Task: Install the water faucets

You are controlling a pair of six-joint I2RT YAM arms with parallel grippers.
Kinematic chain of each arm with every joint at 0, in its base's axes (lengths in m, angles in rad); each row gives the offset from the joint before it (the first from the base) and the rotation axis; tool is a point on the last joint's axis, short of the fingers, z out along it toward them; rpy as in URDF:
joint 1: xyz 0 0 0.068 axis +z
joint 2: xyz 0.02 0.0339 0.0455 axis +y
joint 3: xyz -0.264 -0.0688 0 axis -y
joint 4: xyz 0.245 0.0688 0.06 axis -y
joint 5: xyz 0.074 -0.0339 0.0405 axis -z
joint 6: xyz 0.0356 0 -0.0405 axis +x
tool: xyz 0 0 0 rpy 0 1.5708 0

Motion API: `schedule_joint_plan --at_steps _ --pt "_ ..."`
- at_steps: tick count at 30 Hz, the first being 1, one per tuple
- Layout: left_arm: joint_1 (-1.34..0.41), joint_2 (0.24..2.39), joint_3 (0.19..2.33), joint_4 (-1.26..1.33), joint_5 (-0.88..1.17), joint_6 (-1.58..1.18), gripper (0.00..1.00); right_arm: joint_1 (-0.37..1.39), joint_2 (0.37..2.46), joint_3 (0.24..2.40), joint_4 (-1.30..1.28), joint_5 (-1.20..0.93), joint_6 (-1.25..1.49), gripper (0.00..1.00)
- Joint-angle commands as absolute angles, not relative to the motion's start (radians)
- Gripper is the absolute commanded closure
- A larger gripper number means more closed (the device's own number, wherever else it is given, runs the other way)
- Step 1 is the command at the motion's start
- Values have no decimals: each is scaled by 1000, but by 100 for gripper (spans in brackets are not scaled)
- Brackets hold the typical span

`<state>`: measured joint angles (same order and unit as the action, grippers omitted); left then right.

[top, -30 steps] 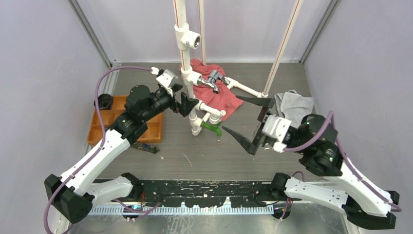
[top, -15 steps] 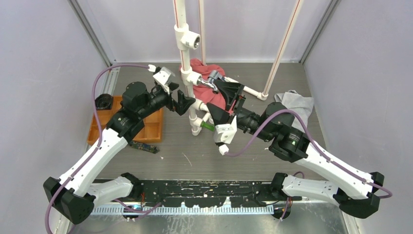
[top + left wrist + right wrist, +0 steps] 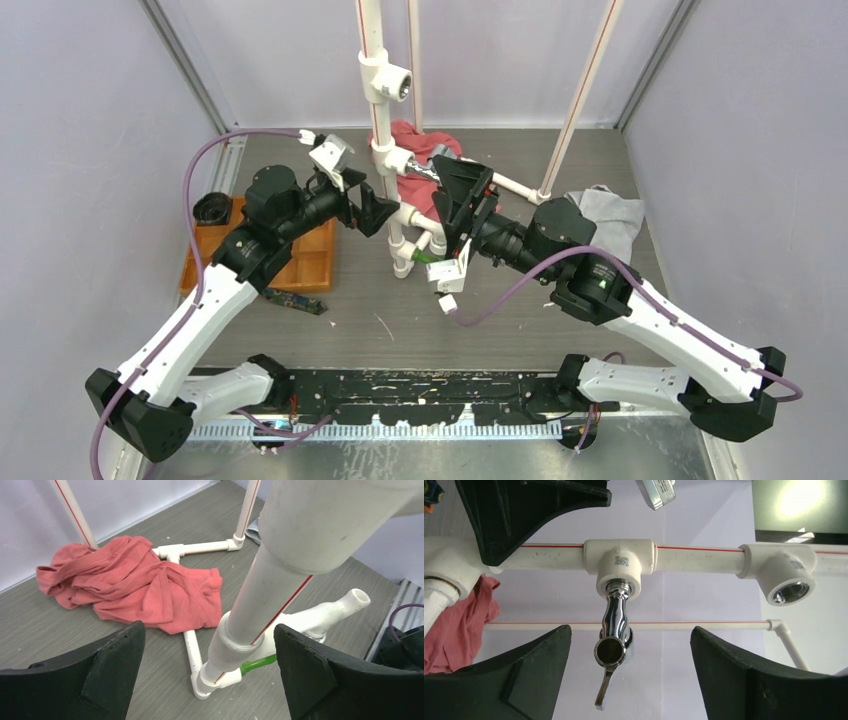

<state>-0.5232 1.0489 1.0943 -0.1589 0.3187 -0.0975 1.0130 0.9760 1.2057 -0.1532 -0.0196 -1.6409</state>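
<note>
The right end effector [image 3: 447, 195] has swung in from the frame's right side to the centre. It gapes open, with the silver faucet [image 3: 615, 625] hanging from its tee fitting [image 3: 620, 560] between the jaws, untouched. The left end effector [image 3: 208, 630], open too, straddles the upright pipe [image 3: 270, 595].

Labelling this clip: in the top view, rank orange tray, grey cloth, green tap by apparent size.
1. orange tray, partly hidden
2. grey cloth, partly hidden too
3. green tap, clearly smallest
</note>
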Motion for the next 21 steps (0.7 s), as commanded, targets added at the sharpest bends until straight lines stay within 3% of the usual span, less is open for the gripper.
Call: schedule_joint_plan --at_steps 1,11,16,21 --pt "-521 1057 1135 -104 370 -169 3 1017 989 1341 -304 -4 -1713 7" --pt "-627 1096 1080 64 294 -192 7 1018 988 1503 -600 -6 -1526 5" --pt "-657 1113 1058 132 196 -186 17 1018 960 1516 -636 21 -1457 5" --pt "-656 1096 1054 126 116 -141 30 1017 885 1488 -604 -82 -1453 5"
